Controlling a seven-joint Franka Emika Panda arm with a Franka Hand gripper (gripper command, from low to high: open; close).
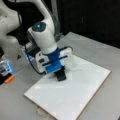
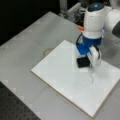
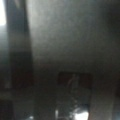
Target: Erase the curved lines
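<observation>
In both front views a white rectangular board with a thin wooden edge [image 1: 75, 97] lies flat on a plain grey surface [image 1: 100, 50], one corner pointing toward the bottom of the view. The near half of the board is bare white.

Farther in, near the middle of the board, a black block-shaped eraser [image 1: 60, 75] rests on the white face. It sits at the lower end of the arm's blue and white hand [image 1: 59, 72], which points straight down at the board. The hand appears to pinch the eraser, though the fingers are hidden behind the blue housing, so the grip cannot be seen clearly.

In a front view the thin dark grey wavy marker line [image 2: 92, 76] is visible on the board just beside the eraser [image 2: 83, 62], toward the view's right and bottom. It runs as a short faint squiggle from under the hand [image 2: 87, 60] toward the board's [image 2: 62, 82] near edge. The eraser is close to its upper end; whether they touch cannot be told.

Behind the hand the white arm rises, with a glowing blue light on top of its wrist joint [image 1: 39, 25]. A small orange part is attached to another device at a front view's left.

The wrist view is dark and blurred, showing only a dim rectangular shape low in the middle
</observation>
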